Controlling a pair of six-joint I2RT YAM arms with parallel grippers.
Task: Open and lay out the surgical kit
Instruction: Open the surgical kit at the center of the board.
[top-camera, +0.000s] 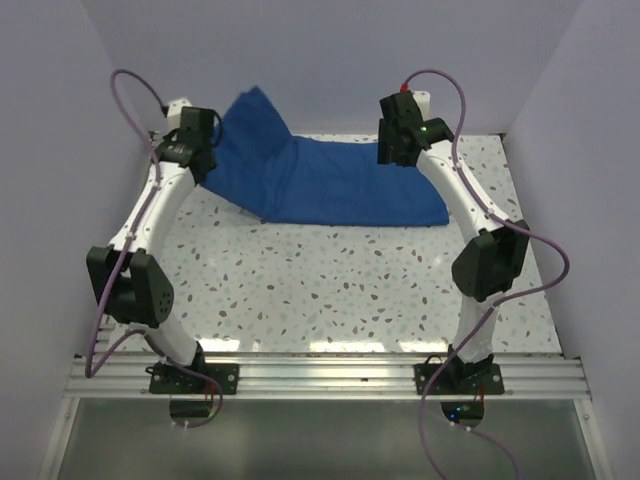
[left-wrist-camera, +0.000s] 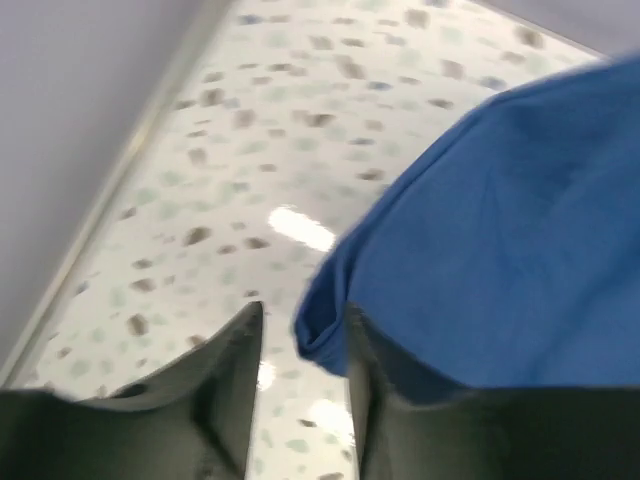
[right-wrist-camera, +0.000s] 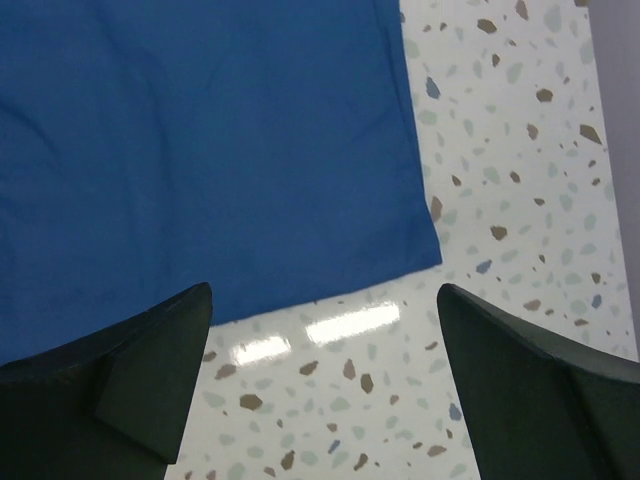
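The surgical kit shows as a royal-blue cloth wrap (top-camera: 330, 185) lying across the far half of the table, its left end raised towards the back wall. My left gripper (top-camera: 203, 158) hovers at that raised left end. In the left wrist view the left gripper (left-wrist-camera: 303, 315) stands open by a narrow gap, with bare table showing between the fingers. A folded edge of the cloth (left-wrist-camera: 500, 220) hangs against the right finger's tip. My right gripper (top-camera: 396, 150) is over the cloth's right part. It (right-wrist-camera: 325, 290) is wide open above the cloth's (right-wrist-camera: 200, 140) near edge and holds nothing.
The speckled terrazzo table (top-camera: 330, 290) is boxed in by pale walls at the left, back and right. A metal rail (top-camera: 320, 375) carrying both arm bases runs along the near edge. The table's left border strip (left-wrist-camera: 110, 190) lies close to the left gripper.
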